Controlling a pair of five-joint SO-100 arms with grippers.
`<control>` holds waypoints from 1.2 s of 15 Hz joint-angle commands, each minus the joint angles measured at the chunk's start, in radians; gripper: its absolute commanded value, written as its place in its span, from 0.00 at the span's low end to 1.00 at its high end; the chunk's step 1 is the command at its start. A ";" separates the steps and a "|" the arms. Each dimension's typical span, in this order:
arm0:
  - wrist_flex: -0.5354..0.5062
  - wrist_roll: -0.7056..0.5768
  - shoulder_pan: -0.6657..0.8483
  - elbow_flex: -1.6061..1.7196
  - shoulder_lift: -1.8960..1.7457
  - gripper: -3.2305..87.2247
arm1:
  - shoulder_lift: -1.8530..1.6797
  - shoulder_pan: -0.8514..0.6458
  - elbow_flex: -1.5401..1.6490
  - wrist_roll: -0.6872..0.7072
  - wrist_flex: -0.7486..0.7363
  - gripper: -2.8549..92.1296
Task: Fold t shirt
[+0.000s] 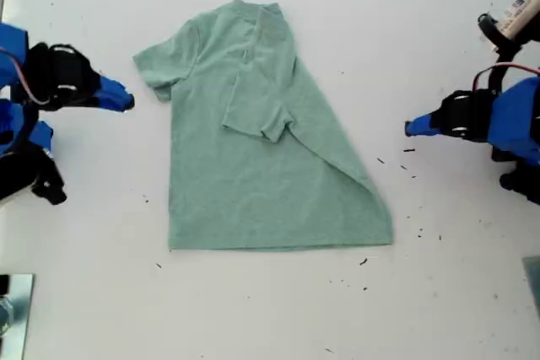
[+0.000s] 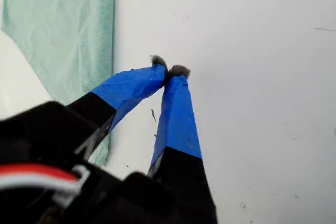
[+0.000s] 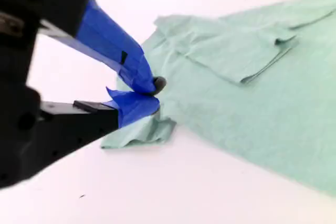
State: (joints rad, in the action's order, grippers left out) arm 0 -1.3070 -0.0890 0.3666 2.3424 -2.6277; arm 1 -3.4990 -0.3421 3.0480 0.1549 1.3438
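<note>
My second gripper (image 3: 149,94) nearest lens: jaws together, gripping nothing, just beside sleeve of t shirt (image 3: 252,93). My first gripper (image 2: 170,72): tips pressed together over bare table (image 2: 262,103). T shirt flat mid-table, one side folded inward.

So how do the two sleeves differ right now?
In the exterior view, the left sleeve lies spread out on the bare table; the right sleeve is folded in over the shirt. The left sleeve points sideways, the right sleeve toward the bottom hem. Neither is gripped.
</note>
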 commanded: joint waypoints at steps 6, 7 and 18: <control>-0.212 -0.268 0.256 -0.537 0.437 0.03 | -0.005 0.026 0.064 -0.005 -0.026 0.06; -0.224 -0.268 0.268 -0.548 0.428 0.11 | -0.005 0.026 0.064 0.000 -0.026 0.06; -0.034 -0.388 0.417 -0.394 0.738 0.32 | -0.005 0.044 0.064 0.005 -0.025 0.06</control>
State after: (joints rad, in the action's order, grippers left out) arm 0 -1.4097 -0.4740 0.7685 1.9282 -1.9144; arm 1 -3.4990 -0.3129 3.0496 0.1549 1.3438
